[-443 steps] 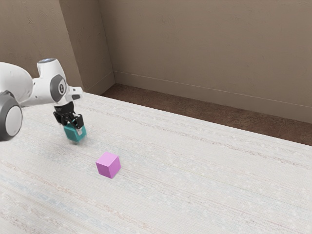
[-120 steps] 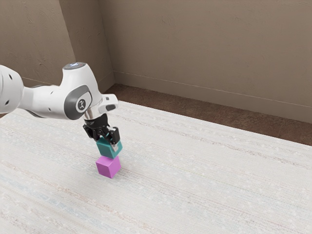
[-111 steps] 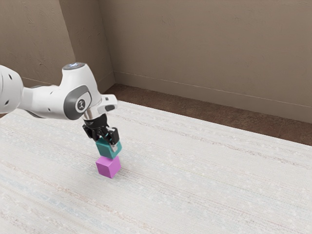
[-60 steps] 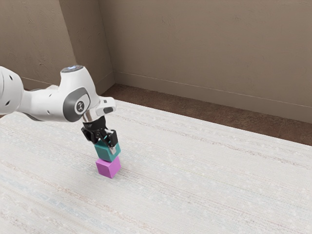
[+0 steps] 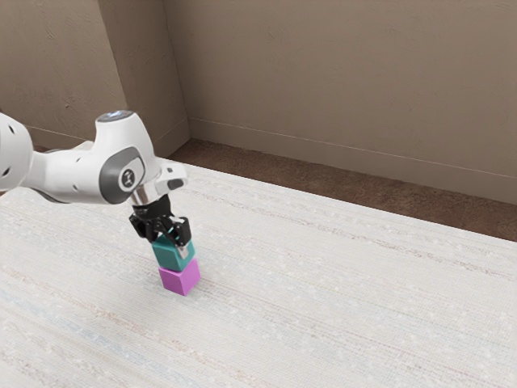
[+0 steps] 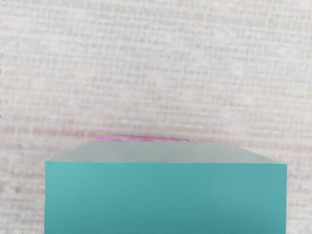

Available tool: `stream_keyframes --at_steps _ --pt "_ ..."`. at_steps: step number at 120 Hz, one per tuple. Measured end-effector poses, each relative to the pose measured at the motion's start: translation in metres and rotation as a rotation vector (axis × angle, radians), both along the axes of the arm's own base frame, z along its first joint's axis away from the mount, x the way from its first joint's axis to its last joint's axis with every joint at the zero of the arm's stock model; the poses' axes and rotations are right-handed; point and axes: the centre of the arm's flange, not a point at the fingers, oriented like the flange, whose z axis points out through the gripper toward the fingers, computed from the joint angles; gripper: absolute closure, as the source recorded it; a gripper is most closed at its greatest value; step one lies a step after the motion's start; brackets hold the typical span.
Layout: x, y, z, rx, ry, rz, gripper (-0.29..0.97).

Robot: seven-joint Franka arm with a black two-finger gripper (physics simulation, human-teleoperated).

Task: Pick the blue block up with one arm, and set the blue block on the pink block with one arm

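Observation:
The teal-blue block (image 5: 170, 256) rests on top of the pink block (image 5: 180, 280) on the pale table, left of centre in the exterior view. My black gripper (image 5: 168, 241) reaches down from the white arm and is shut on the blue block, a finger on each side. In the wrist view the blue block (image 6: 165, 195) looms large just under my hand, and a thin strip of the pink block (image 6: 139, 138) peeks out beyond its far edge.
The pale woven-textured table (image 5: 339, 307) spreads wide to the exterior view's right and front. Beyond its far edge lie a brown floor (image 5: 363, 182) and beige walls.
My gripper carried the blue block from the left to above the pink block, then lowered it over the last second until it sits on the pink block.

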Motion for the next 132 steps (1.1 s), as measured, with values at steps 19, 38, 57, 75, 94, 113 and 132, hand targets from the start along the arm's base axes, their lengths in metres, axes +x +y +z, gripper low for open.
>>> stream_keyframes --at_steps 19,38,57,75,94,113,132 --pt "-0.0006 0.0001 0.0002 0.006 0.001 -0.016 0.35" --pt "-0.0008 0.0001 -0.0001 0.009 0.002 -0.033 0.34" --pt "-0.0007 0.0 0.0001 0.01 0.001 -0.053 0.34" --pt "-0.0008 0.0 -0.0009 0.01 0.002 -0.07 0.34" --pt "-0.0007 0.0 -0.0008 0.009 0.001 -0.082 0.29" --pt "-0.0008 -0.0002 -0.0013 0.004 0.002 -0.088 0.14" --pt "0.0004 -0.0005 0.0024 0.003 -0.006 -0.097 0.07"
